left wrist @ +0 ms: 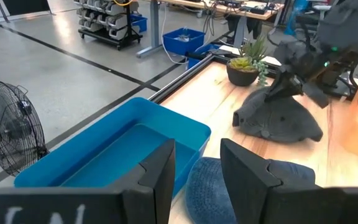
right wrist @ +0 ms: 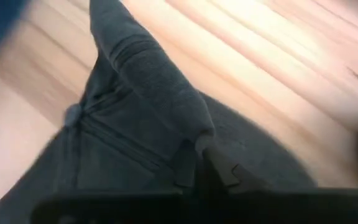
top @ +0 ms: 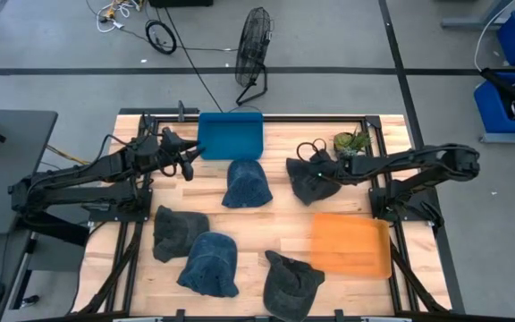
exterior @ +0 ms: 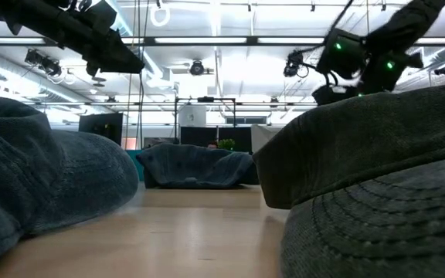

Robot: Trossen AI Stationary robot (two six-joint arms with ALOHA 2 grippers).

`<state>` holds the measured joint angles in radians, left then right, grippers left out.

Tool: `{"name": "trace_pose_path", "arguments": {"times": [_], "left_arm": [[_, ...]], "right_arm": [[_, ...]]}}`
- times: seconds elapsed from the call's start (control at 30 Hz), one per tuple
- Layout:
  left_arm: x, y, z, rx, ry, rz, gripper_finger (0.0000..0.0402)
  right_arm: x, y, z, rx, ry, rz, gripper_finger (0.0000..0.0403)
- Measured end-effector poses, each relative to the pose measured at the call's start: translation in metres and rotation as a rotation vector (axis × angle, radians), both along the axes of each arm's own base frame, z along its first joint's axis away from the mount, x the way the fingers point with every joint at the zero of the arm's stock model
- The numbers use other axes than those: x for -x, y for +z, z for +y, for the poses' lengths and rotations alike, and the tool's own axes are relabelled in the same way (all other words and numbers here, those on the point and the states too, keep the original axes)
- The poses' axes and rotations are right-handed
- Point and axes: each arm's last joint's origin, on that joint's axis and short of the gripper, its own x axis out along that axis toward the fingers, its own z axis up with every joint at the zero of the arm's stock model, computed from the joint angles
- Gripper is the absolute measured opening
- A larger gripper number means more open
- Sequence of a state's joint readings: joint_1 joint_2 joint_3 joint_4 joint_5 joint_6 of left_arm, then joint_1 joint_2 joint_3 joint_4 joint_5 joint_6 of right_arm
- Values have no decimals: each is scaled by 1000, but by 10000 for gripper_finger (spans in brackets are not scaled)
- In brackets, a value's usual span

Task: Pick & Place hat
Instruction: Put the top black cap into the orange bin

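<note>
Right gripper: we saw it low over the dark grey hat at the back right of the tabletop, its fingers pinched tight on a raised fold of the hat's cloth.
Dark grey hat: it lay on the wood just beside the small potted plant, behind the orange tray; whether any part had lifted off the wood we could not tell.
Left gripper: we found it hovering near the blue bin at the back edge, its fingers partly open and holding nothing.
Blue hat: it sat just in front of the blue bin, between the two grippers.
Other hats: we counted three more along the front, a grey hat, a denim hat touching it, and a black hat near the orange tray.
</note>
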<state>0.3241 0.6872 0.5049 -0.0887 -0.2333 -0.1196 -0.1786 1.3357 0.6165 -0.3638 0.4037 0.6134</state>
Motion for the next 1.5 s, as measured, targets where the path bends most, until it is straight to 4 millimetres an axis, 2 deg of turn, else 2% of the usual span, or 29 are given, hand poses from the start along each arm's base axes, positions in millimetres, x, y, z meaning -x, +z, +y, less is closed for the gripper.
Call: {"name": "trace_pose_path", "arguments": {"times": [0.13,0.3,0.43,0.57,0.7,0.93,1.2,1.5], "left_arm": [[0,0,0,0,0,1,133],[1,-2,0,11,1,20,133],[1,-4,0,18,2,37,133],[1,-4,0,36,8,28,133],[1,-4,0,56,15,15,133],[2,-4,0,48,42,16,133],[2,-4,1,38,75,18,133],[2,-4,1,59,83,4,133]], "right_arm": [[-15,41,3,-2,19,-50,6],[-29,109,15,-5,40,-116,5],[-27,151,36,-44,70,-130,4],[-15,173,61,-106,29,-106,4],[5,171,87,-191,-96,-29,3],[38,146,129,-393,-343,139,2],[60,122,170,-487,-433,142,4],[82,118,197,-541,-491,169,4]]}}
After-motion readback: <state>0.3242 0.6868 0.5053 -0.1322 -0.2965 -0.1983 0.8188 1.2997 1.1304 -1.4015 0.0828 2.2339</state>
